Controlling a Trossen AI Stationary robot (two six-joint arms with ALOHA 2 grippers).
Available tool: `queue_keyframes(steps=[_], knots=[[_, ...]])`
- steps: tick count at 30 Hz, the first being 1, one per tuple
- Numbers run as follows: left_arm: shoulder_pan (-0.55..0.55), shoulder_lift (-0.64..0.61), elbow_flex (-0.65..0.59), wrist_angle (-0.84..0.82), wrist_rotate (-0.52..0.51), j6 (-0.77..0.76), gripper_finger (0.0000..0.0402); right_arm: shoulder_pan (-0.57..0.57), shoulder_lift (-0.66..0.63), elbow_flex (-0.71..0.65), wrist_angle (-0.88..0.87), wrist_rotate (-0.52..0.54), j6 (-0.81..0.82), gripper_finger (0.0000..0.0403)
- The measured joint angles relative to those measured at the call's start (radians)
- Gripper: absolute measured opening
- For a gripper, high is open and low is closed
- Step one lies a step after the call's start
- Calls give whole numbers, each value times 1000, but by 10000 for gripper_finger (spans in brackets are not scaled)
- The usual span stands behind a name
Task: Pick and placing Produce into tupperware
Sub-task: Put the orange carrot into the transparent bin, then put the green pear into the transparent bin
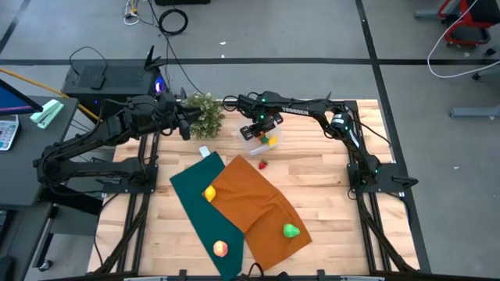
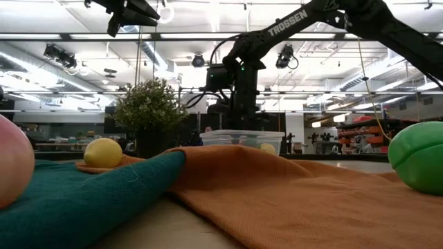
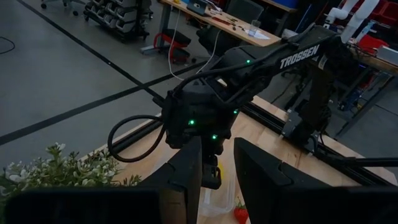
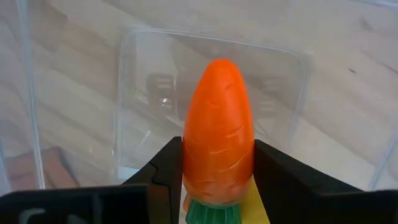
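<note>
The clear tupperware (image 1: 248,145) stands on the wooden table near its far edge, with a yellow piece of produce (image 1: 273,141) inside. My right gripper (image 1: 264,131) hangs over it, pointing down, opening around an orange toy carrot (image 4: 217,124). A red strawberry (image 1: 263,165) lies on the bare table. A peach (image 1: 221,248) lies on the green cloth, and a yellow lemon and a green fruit (image 1: 291,230) lie on the orange cloth. My left gripper (image 1: 186,125) waits high beside the potted plant, open, with nothing between its fingers. My right gripper has the carrot's thick end (image 4: 214,183), next to its green top, between its two fingers (image 4: 165,180). The fingers come from above and reach down on either side of the carrot. The carrot is level over the tupperware's floor (image 4: 149,93); whether the tip touches it I cannot tell.
A bushy potted plant (image 1: 205,113) stands left of the tupperware, close to my left gripper. The orange cloth (image 1: 258,203) overlaps the green cloth (image 1: 191,187) across the table's middle and near side. Bare wood shows on the right (image 1: 328,179).
</note>
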Motion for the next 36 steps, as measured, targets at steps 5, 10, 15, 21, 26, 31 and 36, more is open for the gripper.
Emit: queue_keyframes(steps=[5,10,15,21,26,31,36], knots=[[0,0,0,0,0,0,103,0,0,0,0,0,-4,150],[0,0,0,0,0,0,103,0,0,0,0,-1,-11,173],[0,0,0,0,0,0,103,0,0,0,0,-4,-13,183],[0,0,0,-3,0,0,103,0,-25,2,-14,-9,-14,184],[0,0,0,-9,0,0,103,15,-64,2,-104,-16,-6,184],[0,0,0,-11,0,0,103,101,-142,-9,-212,4,-25,184],[0,0,0,-10,0,0,103,217,-321,-169,-181,44,66,184]])
